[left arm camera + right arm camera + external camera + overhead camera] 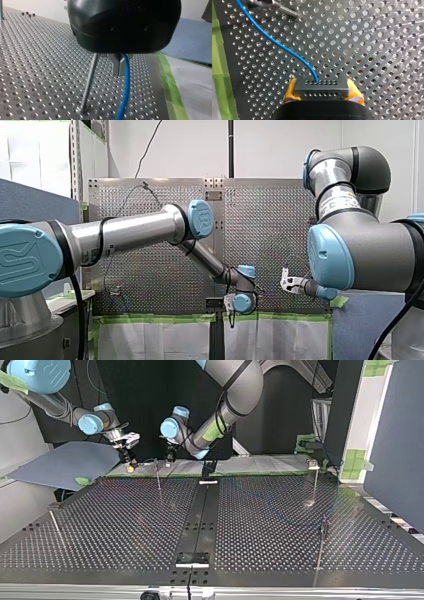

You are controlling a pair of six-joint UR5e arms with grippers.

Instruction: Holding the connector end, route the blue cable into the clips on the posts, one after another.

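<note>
Right hand [130,464] clamped on connector [321,90], upper left of top view, over desk's [125,525] far edge. Cable [274,41] arcs from connector to left hand [119,67], just beside post [88,85]. Left grip: cannot tell. Risks: slack catching post shaft instead of seating, connector twisting between pads [290,88] under tension.

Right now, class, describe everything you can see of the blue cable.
The blue cable is thin, smooth and flexible, plastic-looking. One end meets a black connector with rows of small holes, clamped between the yellow pads of my right gripper. From there it arcs, slack, above the perforated table toward a metal post. In the left wrist view it hangs beside my left gripper; whether that grips it cannot be told.
</note>
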